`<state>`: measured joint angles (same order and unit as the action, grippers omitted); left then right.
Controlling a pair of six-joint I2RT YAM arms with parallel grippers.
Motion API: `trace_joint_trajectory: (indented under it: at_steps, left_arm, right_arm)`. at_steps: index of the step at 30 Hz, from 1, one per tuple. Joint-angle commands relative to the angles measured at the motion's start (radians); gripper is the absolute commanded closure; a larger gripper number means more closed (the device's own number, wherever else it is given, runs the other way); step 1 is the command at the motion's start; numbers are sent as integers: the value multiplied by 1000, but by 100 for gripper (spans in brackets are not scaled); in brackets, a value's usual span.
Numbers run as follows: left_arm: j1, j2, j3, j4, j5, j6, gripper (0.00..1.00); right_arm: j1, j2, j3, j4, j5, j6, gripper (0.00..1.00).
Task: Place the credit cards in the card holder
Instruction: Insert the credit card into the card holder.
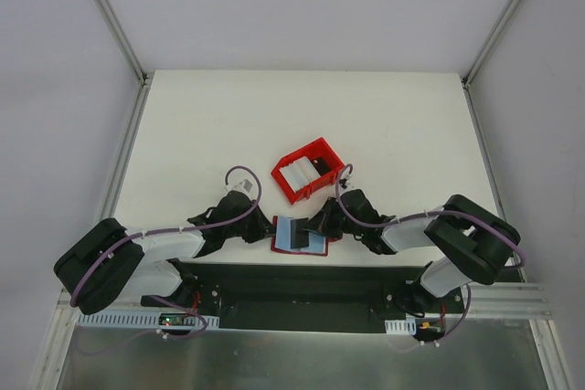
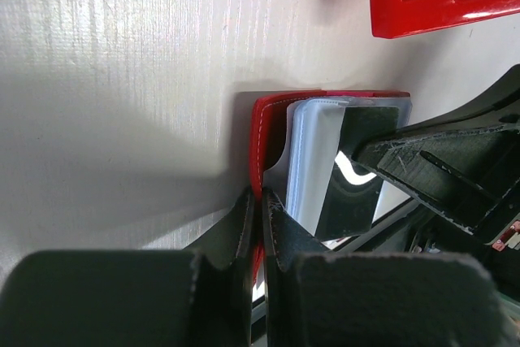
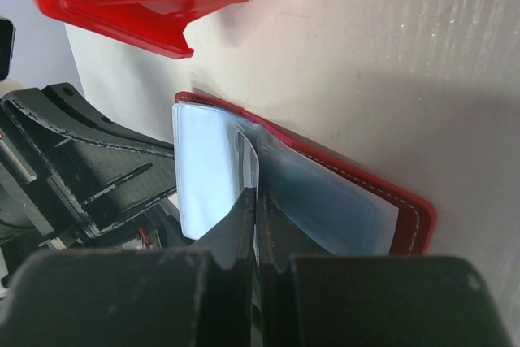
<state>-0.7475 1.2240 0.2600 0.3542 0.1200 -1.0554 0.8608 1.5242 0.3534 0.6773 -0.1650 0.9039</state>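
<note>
card holder (image 1: 291, 235) open at near edge of tabletop (image 1: 228, 134) | left gripper (image 2: 260, 197) clamped on its red cover | right gripper (image 3: 253, 194) pinched on dark credit card (image 2: 353, 201) at pocket mouth | risk: card snagging pocket lip, slipping from pinch

White table (image 1: 366, 107), pale grey walls (image 1: 302, 6)

You're working on a white table (image 1: 201, 134). Two things lie on it: an open-topped red bin (image 1: 302, 191) mid-board, and the red card holder (image 1: 294, 235), open, near the front edge.
</note>
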Motion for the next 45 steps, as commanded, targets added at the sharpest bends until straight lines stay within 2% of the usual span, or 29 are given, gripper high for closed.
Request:
trace_joint_trajectory:
  at_steps: [1, 8, 12, 14, 16, 19, 26, 45]
  left_arm:
    - [-10, 17, -30, -61, -51, 29, 100]
    - [-10, 23, -30, -57, -54, 26, 100]
    - [-10, 22, -30, -55, -54, 29, 100]
    - [-10, 12, -30, -61, -57, 32, 100]
    - [-10, 0, -30, -73, -65, 38, 100]
    - [-10, -6, -28, -83, -74, 47, 100]
    - [-10, 17, -15, -81, -63, 58, 100]
    - [-10, 23, -16, -75, -62, 58, 100]
  right_arm:
    - [29, 54, 10, -4, 61, -39, 99]
    - [81, 103, 28, 11, 38, 6, 99]
    - [75, 61, 30, -25, 62, -19, 82]
    - [58, -7, 44, -151, 105, -63, 73]
    - [49, -79, 67, -282, 145, -112, 59]
    - [50, -140, 116, -418, 159, -163, 55]
    - [63, -69, 150, -371, 52, -151, 57]
    - [98, 57, 283, -268, -91, -168, 66]
